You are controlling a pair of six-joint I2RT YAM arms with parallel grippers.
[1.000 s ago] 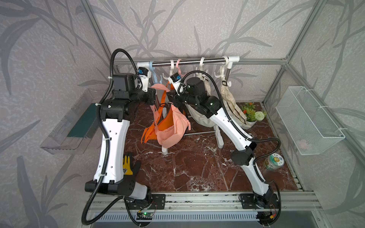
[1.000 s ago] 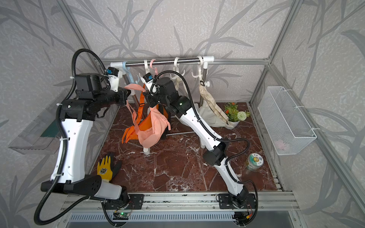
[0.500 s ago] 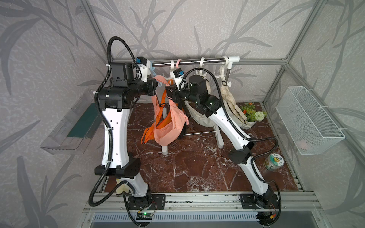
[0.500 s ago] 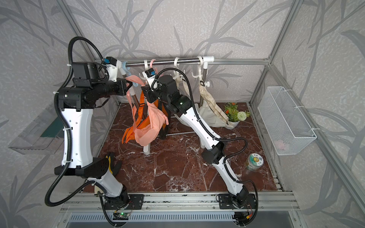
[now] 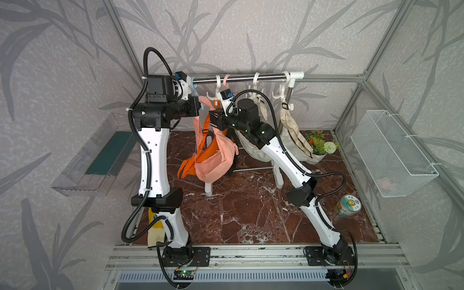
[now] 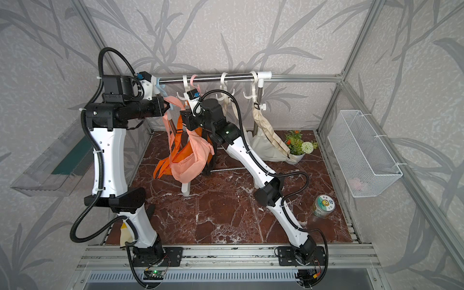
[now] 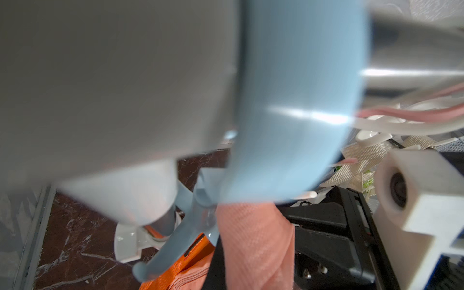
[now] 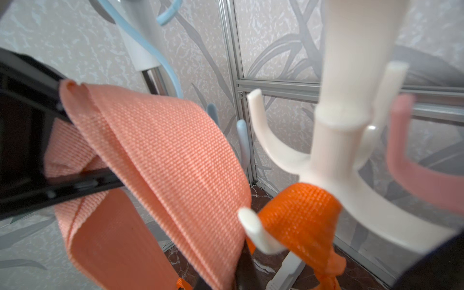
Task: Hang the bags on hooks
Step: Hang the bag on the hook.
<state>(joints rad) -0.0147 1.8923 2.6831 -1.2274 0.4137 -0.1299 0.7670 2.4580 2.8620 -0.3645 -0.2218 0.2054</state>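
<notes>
A salmon-pink bag (image 5: 213,163) hangs in the air by its wide strap (image 8: 163,150), below the left end of the rail (image 5: 251,77). My left gripper (image 5: 199,106) is shut on the strap's top, close under the light-blue hook (image 5: 193,84). In the left wrist view a prong of that blue hook (image 7: 175,238) stands right beside the strap (image 7: 256,246). My right gripper (image 5: 212,118) is shut on the same strap a little lower, to the right. In both top views the strap arches between the two grippers (image 6: 165,106) (image 6: 183,118).
An orange bag (image 5: 185,168) hangs by its strap (image 8: 301,213) from a white hook (image 8: 253,231) right behind. Beige bags (image 5: 288,140) hang further right. A flower pot (image 5: 319,148), a tin (image 5: 349,206), a wire basket (image 5: 391,150), a clear tray (image 5: 93,160) and a yellow glove (image 5: 155,231) are around.
Both arms have moved toward the rail, bringing the strap and the pink bag along. The left gripper now sits just under the blue hook.
</notes>
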